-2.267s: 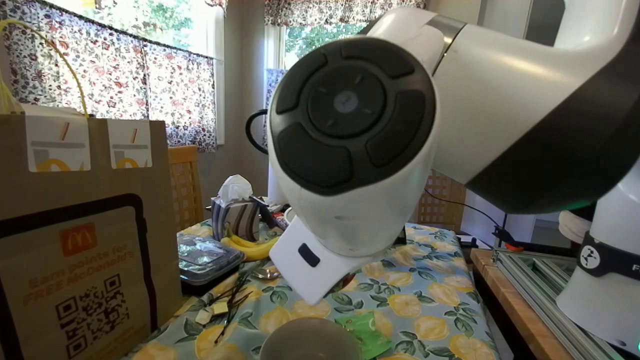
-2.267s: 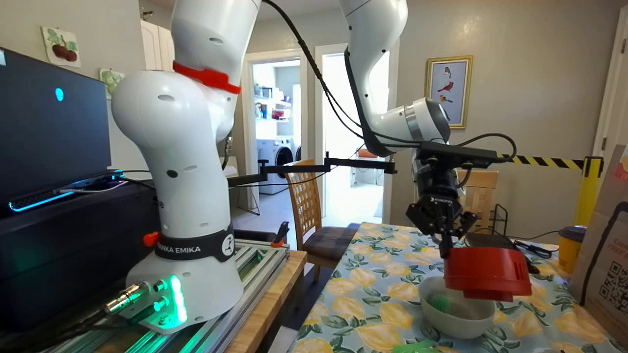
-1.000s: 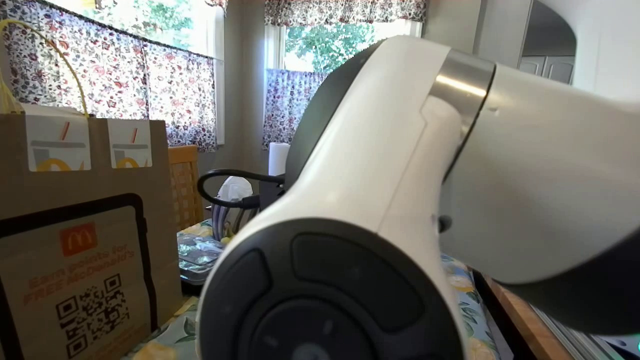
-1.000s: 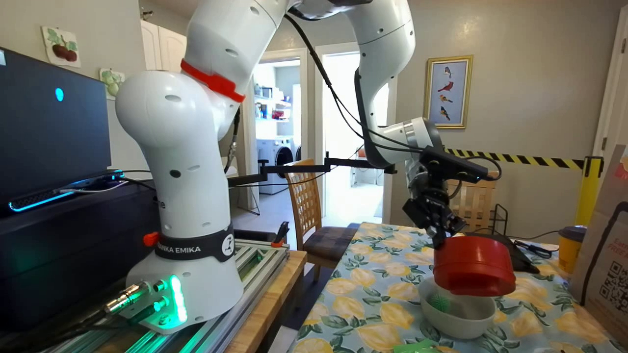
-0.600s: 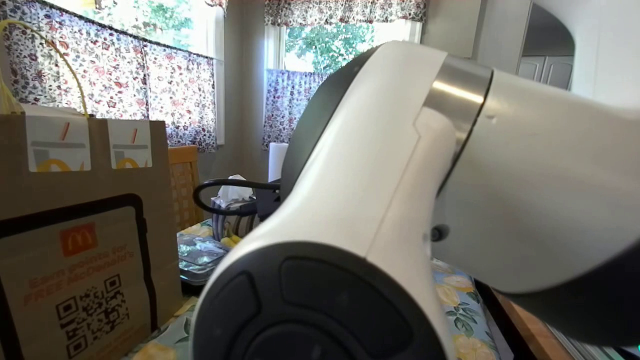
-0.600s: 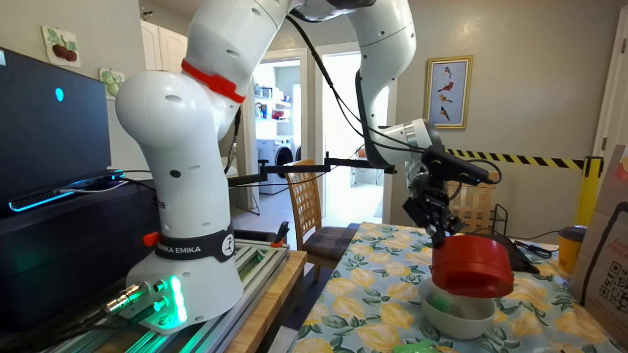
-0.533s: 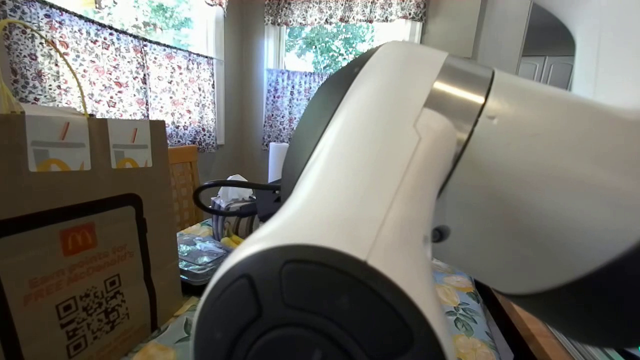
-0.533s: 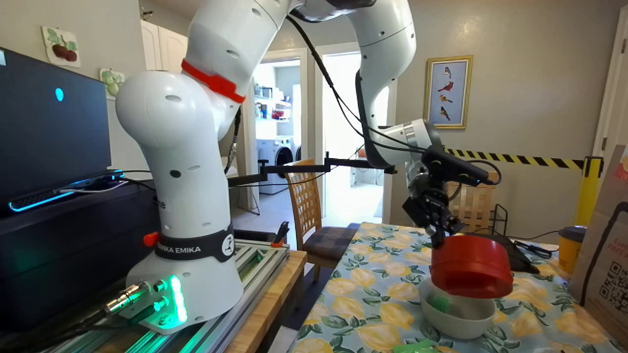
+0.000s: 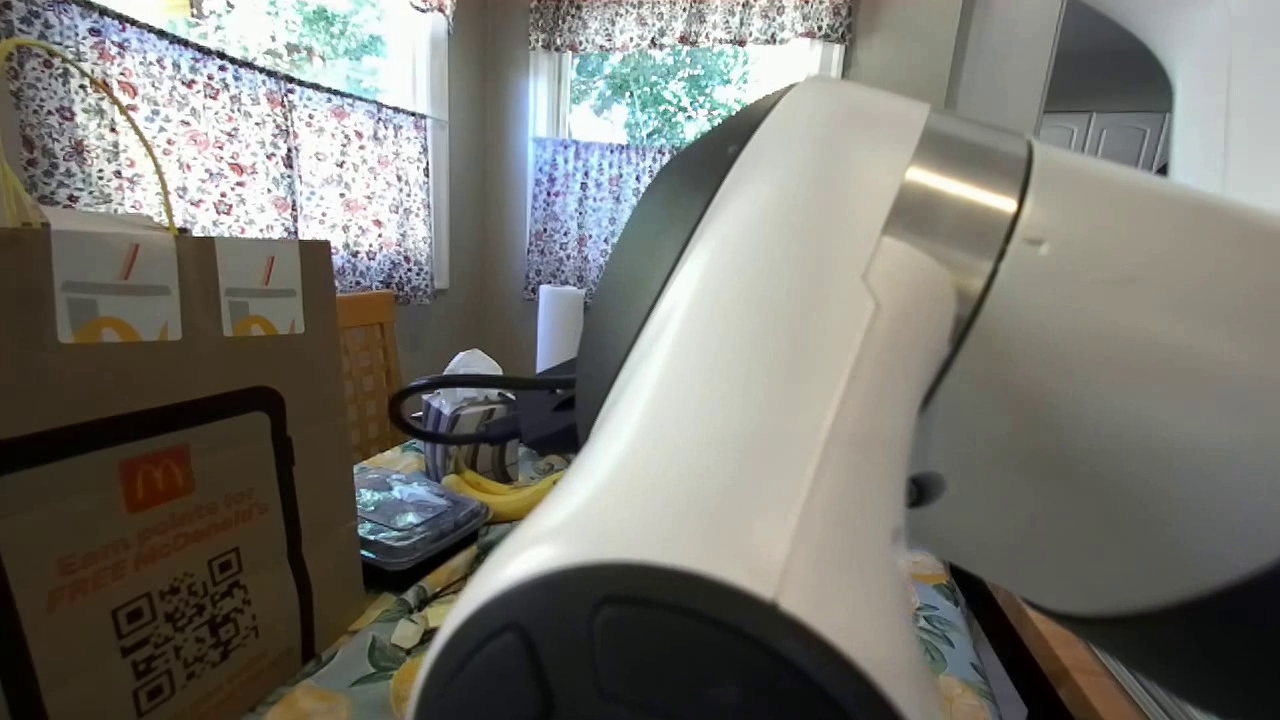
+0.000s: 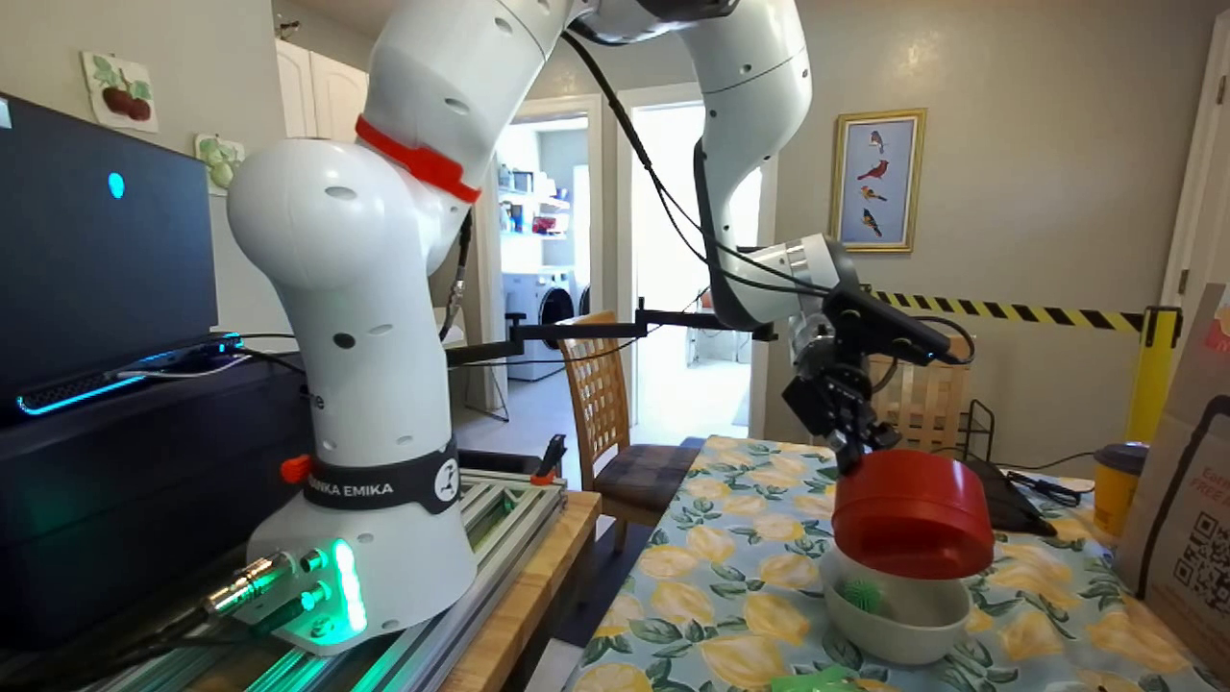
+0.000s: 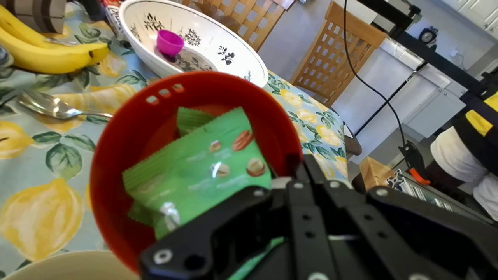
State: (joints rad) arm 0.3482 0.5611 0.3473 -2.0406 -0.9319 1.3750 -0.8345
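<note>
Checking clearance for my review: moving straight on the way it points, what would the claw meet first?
Probably the lemon-print tablecloth: the claw angles down, gripping the red container at its edge. Depth is unclear, so that container might catch the pale bowl first.

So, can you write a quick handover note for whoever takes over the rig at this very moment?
Gripper: shut on the rim of the red bowl.
Things: the red bowl is in the air, tilted, with green packets inside. The pale bowl, with a green ball in it, stands close by on the table; whether the red one is directly over it is unclear.
Done: red bowl gripped and lifted.
Left, probably: emptying it or setting it down; neither is done.
</note>
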